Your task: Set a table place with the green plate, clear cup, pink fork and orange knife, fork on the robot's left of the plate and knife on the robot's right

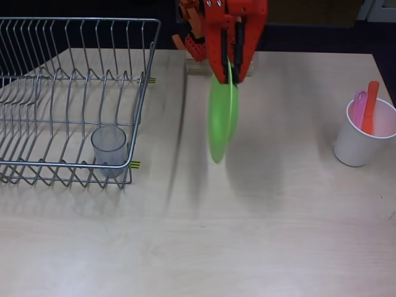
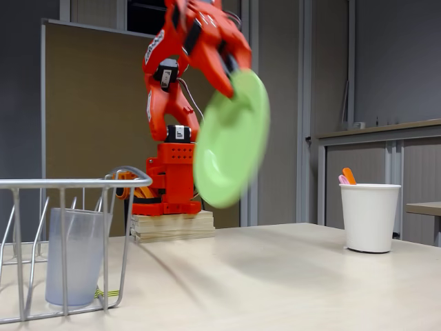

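My red gripper (image 1: 231, 69) (image 2: 231, 69) is shut on the rim of the green plate (image 1: 221, 117) (image 2: 231, 141), which hangs on edge, blurred, above the table in both views. The clear cup (image 1: 109, 148) (image 2: 72, 256) stands upright in the near right corner of the wire rack (image 1: 74, 99) (image 2: 69, 185). At the right, the pink fork (image 1: 359, 110) (image 2: 342, 179) and orange knife (image 1: 370, 108) (image 2: 349, 175) stick up out of a white cup (image 1: 364, 133) (image 2: 370, 216).
The wire dish rack takes up the left of the table in the overhead view. My arm's base stands on a wooden block (image 2: 172, 226) at the table's far edge. Bare light wood tabletop (image 1: 247, 235) spreads under and in front of the plate.
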`<action>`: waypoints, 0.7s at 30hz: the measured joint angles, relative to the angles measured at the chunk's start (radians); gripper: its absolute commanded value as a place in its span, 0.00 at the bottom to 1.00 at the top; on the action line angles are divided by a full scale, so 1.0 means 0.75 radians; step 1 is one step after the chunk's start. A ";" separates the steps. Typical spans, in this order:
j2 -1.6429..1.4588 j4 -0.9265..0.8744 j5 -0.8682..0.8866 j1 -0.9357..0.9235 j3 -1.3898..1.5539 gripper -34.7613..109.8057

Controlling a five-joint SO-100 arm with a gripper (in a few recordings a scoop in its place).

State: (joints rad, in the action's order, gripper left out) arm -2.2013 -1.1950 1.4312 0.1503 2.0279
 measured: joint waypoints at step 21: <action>0.847 0.094 0.612 0.305 -0.202 0.24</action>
State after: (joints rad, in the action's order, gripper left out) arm -1.5662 -1.1244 1.8899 0.3789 1.8761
